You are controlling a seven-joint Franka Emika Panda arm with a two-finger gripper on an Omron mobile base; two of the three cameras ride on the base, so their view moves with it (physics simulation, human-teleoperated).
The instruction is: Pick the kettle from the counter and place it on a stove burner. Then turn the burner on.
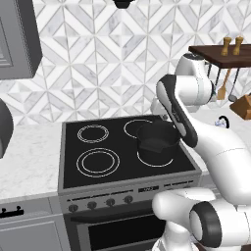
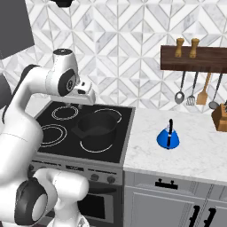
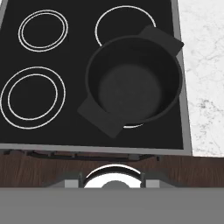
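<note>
The bright-blue kettle (image 2: 168, 138) stands upright on the white counter (image 2: 199, 155), right of the stove (image 2: 113, 146); in the left base view only its top (image 1: 222, 121) peeks from behind my arm. My gripper (image 2: 75, 104) hangs high near the cooktop's front edge, far left of the kettle, pointing down. In the hand view its fingertips (image 3: 72, 181) sit wide apart at the bottom edge, open and empty. The large double-ringed burner (image 1: 98, 162) (image 3: 33, 97) lies bare at the front left. A row of knobs (image 1: 100, 202) runs along the range front.
A large black pot (image 1: 158, 139) (image 3: 133, 83) with two side handles covers the front right burner. A smaller double ring (image 1: 92, 133) is at the back left. A wooden rack (image 2: 195, 58) with hanging utensils and a knife block (image 2: 219, 117) are behind the kettle.
</note>
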